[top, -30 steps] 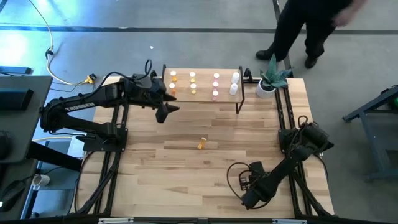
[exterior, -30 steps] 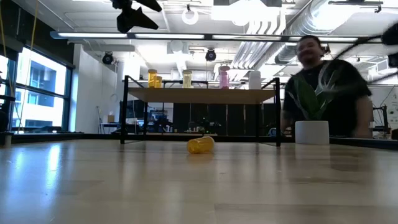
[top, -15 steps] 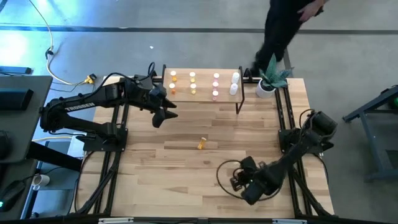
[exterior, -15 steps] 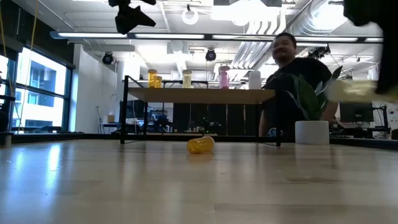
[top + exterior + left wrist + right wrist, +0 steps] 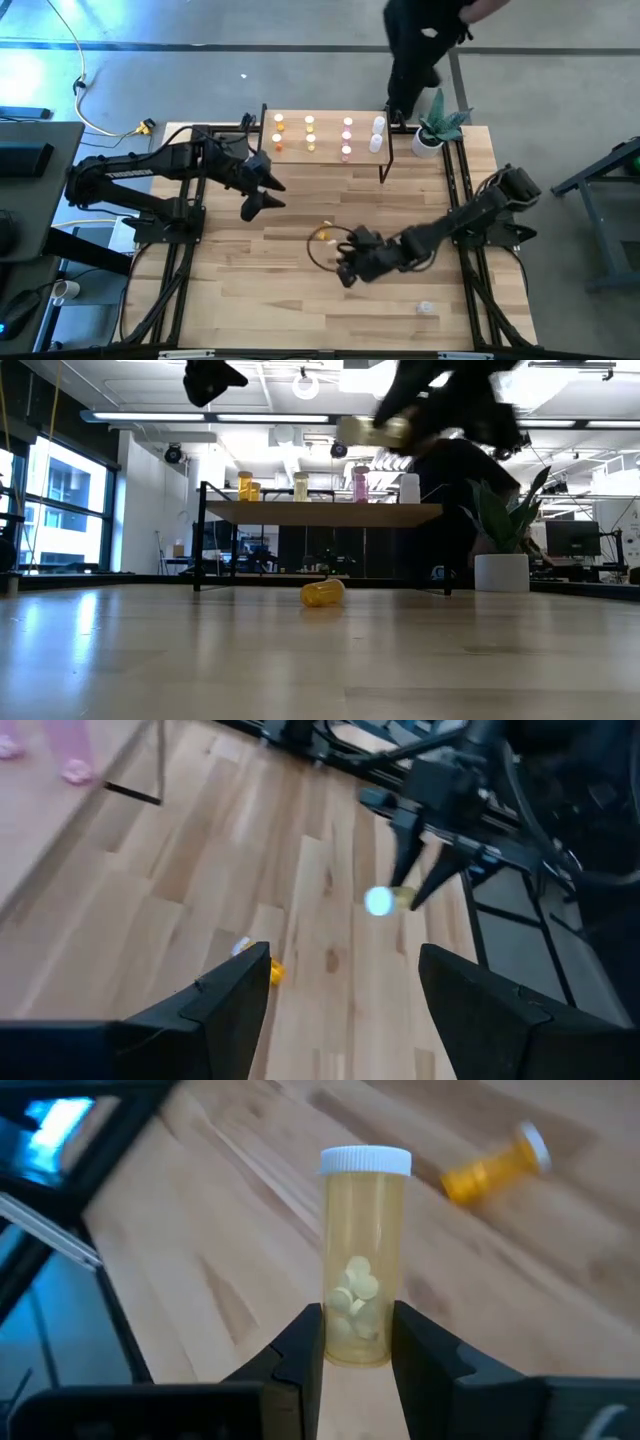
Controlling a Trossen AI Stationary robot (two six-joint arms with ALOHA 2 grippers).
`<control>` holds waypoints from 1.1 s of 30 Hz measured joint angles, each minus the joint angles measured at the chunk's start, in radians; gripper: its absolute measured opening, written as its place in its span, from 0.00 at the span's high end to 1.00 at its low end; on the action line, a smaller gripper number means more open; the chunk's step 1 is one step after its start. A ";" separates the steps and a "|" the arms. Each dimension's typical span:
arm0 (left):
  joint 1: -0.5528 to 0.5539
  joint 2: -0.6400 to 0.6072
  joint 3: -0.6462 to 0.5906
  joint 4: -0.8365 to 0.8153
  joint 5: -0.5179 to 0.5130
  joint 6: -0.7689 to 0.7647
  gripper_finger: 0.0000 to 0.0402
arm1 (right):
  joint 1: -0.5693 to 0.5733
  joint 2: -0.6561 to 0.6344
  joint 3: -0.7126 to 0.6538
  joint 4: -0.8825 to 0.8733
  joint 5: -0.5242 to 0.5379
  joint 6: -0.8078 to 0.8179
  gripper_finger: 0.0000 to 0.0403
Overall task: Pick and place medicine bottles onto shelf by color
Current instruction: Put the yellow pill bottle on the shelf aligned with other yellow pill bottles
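Overhead, the dark right gripper (image 5: 345, 272) hangs over the middle of the big light-wood tabletop (image 5: 250, 290), just beside the small orange-yellow bottle with a white cap (image 5: 322, 232) lying on its side, probably because it is carrying its own load across towards the low light-wood shelf on thin black legs (image 5: 325, 160) at the far edge. That shelf already holds small white-capped bottles in rows by colour, orange-yellow to one end, pink and white to the other, with a white plant pot (image 5: 427, 142) beside it. The left gripper (image 5: 252, 207) hovers near the shelf's front, fingers spread and empty, apparently waiting. From table height the lying bottle (image 5: 323, 592) rests in front of the shelf (image 5: 320, 513), and the right arm passes above as a blur with a pale bottle. The left wrist camera looks between its parted fingers (image 5: 235, 1000) at the right gripper (image 5: 425, 885) further off. The right wrist camera shows why the arm is raised: its jaws are clenched on the lower part of a clear pale-yellow cylindrical bottle with a white cap (image 5: 363, 1250), pale tablets visible inside.
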 joint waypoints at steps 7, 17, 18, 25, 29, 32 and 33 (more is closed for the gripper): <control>-0.051 0.000 0.000 -0.002 0.000 0.007 0.39 | -0.110 0.000 0.000 0.200 -0.070 -0.283 0.79; -0.101 0.000 0.000 0.006 0.000 0.008 0.39 | -0.237 0.000 0.000 0.427 -0.219 -0.604 0.79; -0.104 0.000 0.000 0.010 0.000 0.008 0.39 | -0.247 0.000 0.000 0.442 -0.239 -0.630 0.79; -0.105 0.008 0.000 0.052 -0.009 -0.027 0.39 | -0.324 0.000 0.000 0.479 -0.385 -0.789 0.79; -0.104 0.034 0.000 0.072 -0.012 -0.065 0.39 | -0.364 0.000 0.000 0.478 -0.462 -0.845 0.79; -0.104 0.066 -0.001 0.067 -0.012 -0.070 0.39 | -0.389 0.000 0.000 0.478 -0.517 -0.872 0.79; -0.104 0.078 -0.001 0.071 -0.012 -0.071 0.39 | -0.395 -0.001 0.000 0.477 -0.531 -0.878 0.79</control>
